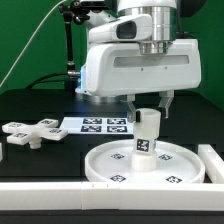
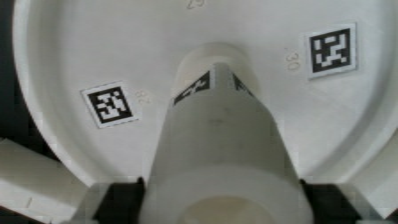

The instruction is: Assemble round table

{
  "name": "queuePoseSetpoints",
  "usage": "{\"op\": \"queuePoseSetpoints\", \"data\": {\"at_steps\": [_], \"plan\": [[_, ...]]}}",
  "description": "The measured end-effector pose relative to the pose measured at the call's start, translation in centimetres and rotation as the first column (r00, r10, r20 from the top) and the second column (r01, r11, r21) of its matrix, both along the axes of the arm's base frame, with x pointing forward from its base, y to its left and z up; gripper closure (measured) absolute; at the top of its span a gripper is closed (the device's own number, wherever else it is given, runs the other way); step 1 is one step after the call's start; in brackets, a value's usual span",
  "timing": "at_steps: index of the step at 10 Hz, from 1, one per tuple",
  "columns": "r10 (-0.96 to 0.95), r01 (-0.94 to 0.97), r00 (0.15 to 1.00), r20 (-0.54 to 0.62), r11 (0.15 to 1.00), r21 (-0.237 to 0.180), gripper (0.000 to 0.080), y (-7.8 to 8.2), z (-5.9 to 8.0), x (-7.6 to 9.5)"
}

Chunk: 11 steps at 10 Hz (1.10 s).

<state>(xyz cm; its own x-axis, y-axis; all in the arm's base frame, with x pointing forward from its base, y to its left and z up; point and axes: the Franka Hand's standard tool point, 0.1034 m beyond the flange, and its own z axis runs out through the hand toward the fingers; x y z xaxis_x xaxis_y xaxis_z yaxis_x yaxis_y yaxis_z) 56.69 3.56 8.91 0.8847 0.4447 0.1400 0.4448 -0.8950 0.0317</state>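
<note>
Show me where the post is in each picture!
Exterior view: the post stands upright at the disc's middle, just under the gripper.
Wrist view: the post fills the picture's middle, seen lengthwise, ending on the disc.
Shared landmark: the tagged disc around the post's foot.

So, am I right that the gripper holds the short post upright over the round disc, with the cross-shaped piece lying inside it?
Not quite: the exterior view shows the cross-shaped piece on the table at the exterior view's left, outside the round disc. The gripper does hold the short post upright over it.
</note>
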Motion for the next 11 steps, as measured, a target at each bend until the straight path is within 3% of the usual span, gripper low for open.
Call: {"op": "queuePoseSetpoints", "data": {"at_steps": [3,4,8,11], "plan": [[-0.025,0.025,1.000,-0.001,1.000,0.005,0.0393,0.03,0.00,0.00],[-0.120,0.120,0.993,-0.005,0.992,0.023,0.0393,0.15,0.00,-0.01],[-0.615,0.617,0.786,-0.056,0.779,0.111,0.0393,-0.19,-0.18,-0.16],[-0.753,0.753,0.655,-0.068,0.642,0.146,0.0391,-0.40,-0.19,-0.14]]}}
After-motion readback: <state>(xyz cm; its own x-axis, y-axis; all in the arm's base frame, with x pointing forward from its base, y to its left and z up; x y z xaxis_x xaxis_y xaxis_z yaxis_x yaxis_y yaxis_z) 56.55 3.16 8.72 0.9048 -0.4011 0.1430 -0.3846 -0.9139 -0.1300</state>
